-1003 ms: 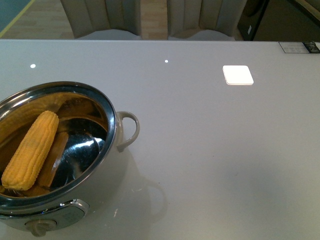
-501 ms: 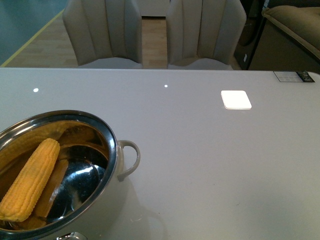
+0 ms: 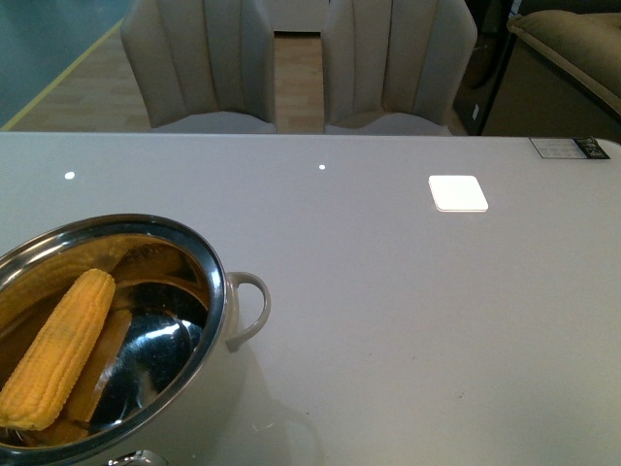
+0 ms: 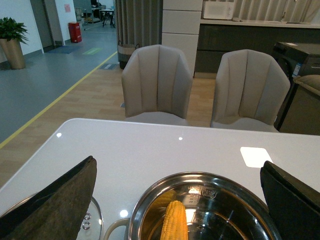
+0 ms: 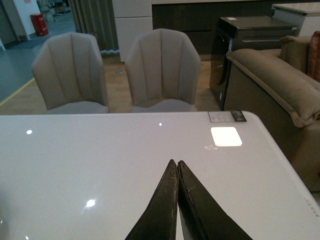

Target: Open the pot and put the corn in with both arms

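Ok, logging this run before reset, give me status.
Left gripper open, empty; right gripper shut, empty. Corn lying inside the pot, lid off beside it. Nothing in the way.

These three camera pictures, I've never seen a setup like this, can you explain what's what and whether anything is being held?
This is a two-armed robot at a white table. The front picture comes from a camera on its body; neither arm shows there. It shows an open pot with a corn cob lying inside. The other two pictures come from cameras on the wrists. In the left wrist picture, the left gripper is spread open above the pot, holding nothing, and the glass lid lies on the table beside the pot. In the right wrist picture, the right gripper is shut and empty over bare table. Two chairs stand behind.
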### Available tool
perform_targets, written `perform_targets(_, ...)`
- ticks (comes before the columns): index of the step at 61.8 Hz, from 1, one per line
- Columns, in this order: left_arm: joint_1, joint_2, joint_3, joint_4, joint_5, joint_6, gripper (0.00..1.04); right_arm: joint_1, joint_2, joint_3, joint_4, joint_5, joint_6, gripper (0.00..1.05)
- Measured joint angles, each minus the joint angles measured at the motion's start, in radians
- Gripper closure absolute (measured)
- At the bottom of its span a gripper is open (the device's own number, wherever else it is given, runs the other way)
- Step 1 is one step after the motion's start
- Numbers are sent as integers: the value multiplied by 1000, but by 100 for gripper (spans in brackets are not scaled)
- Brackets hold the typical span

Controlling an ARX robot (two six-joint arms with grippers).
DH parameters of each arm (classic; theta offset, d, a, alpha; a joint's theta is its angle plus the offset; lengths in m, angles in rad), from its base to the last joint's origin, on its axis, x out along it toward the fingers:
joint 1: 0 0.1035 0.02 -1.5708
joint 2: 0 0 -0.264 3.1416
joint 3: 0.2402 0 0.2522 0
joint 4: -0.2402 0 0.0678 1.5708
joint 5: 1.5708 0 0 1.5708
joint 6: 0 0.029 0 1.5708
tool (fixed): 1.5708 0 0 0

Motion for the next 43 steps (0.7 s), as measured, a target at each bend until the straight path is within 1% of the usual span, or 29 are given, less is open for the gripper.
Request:
perform_targets(24,0,0,0,0,0,0,7,0,-17,0,0,1,0,103)
perform_targets(27,0,0,0,0,0,0,7,0,-17,0,0,1,-2,96)
perform_targets(32,0,0,0,0,0,0,7,0,-17,0,0,1,-2,80)
perform_targets(33,0,0,0,0,0,0,7,0,-17,0,0,1,-2,78)
perform_targets(35,0,0,0,0,0,0,7,0,-17,0,0,1,-2,71)
perform_targets(42,0,0,0,0,0,0,7,0,-17,0,0,1,-2,52)
perform_targets(43,0,0,0,0,0,0,7,0,-18,0,0,1,-2,47)
